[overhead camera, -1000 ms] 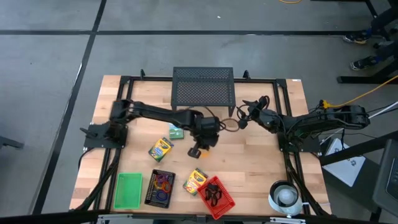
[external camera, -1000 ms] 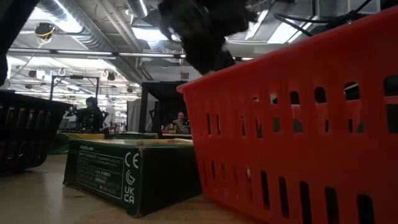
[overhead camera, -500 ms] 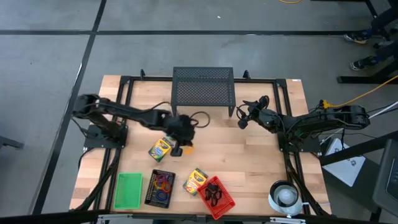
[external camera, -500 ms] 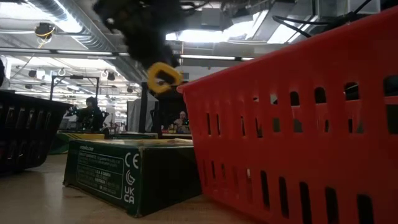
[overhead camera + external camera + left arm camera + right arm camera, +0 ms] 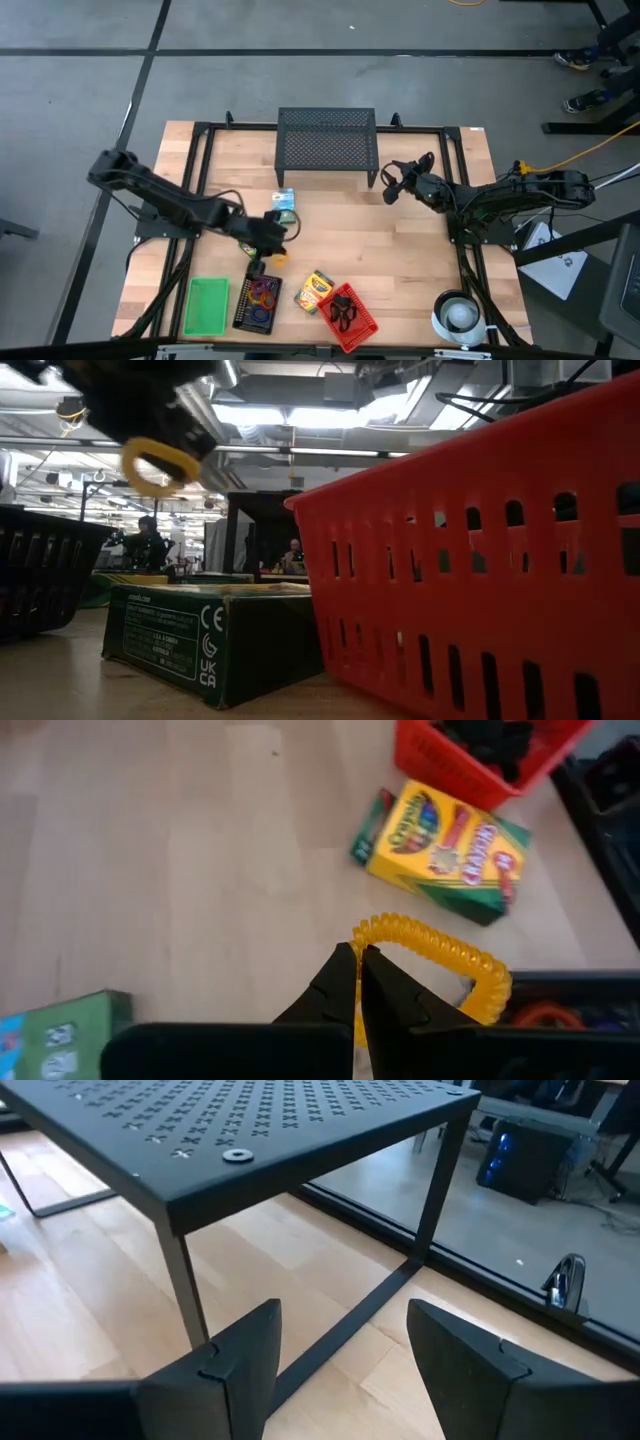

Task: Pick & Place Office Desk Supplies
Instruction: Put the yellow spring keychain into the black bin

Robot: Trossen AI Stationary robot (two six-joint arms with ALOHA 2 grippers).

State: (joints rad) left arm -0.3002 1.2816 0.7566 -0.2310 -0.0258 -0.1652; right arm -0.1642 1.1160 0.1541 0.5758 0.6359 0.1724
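Currently the left gripper [image 5: 265, 252] is holding a yellow ring [image 5: 432, 952], jaws clamped on it, above the table just behind the black tray [image 5: 256, 303] near the counter's front edge. Rings and clips appear binned; crayon boxes [image 5: 315, 290] remain loose. Right gripper [image 5: 392, 182] is waiting by the mesh stand [image 5: 327, 140], jaws apart.

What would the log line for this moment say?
left end effector: shut on yellow ring, just behind black tray | right end effector: open, beside mesh stand
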